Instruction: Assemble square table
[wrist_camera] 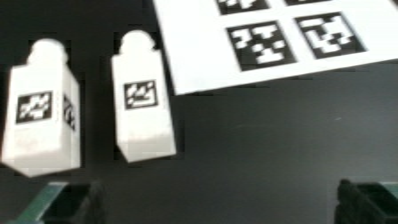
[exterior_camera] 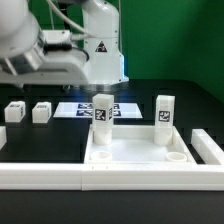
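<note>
— Where are we?
— Two legs stand upright in the slab, nearest me. Fetching the third, I'd judge: my jaws spread, empty, above two loose legs lying beside the marker board. Next: descend, straddle one.

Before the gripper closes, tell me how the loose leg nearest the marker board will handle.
The leg looks like rigid plastic, so it likely won't flex. Its flat sides suggest sliding, not rolling, if pushed. Its smooth faces might slip in the gripper.
</note>
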Controlling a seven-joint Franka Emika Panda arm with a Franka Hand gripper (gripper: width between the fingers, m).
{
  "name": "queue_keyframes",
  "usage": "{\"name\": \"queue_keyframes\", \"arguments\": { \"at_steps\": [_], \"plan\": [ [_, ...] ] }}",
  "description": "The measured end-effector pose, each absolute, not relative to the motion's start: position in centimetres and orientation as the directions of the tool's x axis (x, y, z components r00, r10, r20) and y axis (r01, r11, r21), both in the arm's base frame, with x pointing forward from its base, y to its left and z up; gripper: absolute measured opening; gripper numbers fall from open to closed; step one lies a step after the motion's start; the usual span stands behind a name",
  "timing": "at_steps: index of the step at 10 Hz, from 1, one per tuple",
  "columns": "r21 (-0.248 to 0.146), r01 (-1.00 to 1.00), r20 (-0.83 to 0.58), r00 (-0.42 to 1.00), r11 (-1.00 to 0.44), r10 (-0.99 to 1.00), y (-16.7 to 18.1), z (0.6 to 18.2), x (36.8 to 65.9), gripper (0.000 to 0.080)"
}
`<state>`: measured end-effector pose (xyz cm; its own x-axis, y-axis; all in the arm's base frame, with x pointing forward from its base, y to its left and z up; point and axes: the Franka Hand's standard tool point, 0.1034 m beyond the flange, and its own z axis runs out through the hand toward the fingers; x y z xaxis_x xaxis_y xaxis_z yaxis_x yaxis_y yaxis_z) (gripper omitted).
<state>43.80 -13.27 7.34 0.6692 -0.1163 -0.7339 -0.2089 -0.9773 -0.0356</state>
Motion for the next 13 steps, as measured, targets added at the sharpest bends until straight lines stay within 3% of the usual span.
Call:
{"name": "queue_keyframes", "arguments": {
  "at_steps": [1, 3, 6, 12, 13],
  "plan": [
    [-0.046, -0.217, -0.796, 0.598, -0.975, -0.095, -12.7, 7.8, 42.8, 0.0649],
    [-0.046, -0.209, -0.789, 0.608, -0.977, -0.093, -12.9, 7.5, 43.3, 0.0649],
    [-0.126, 0.017, -0.747, 0.657, -0.992, 0.106, -13.1, 6.8, 42.6, 0.0649],
    [-0.13, 0.012, -0.75, 0.653, -0.991, 0.106, -12.9, 6.5, 42.5, 0.0649],
    [-0.121, 0.001, -0.772, 0.628, -0.993, 0.095, -13.5, 5.4, 41.6, 0.0649]
  ]
}}
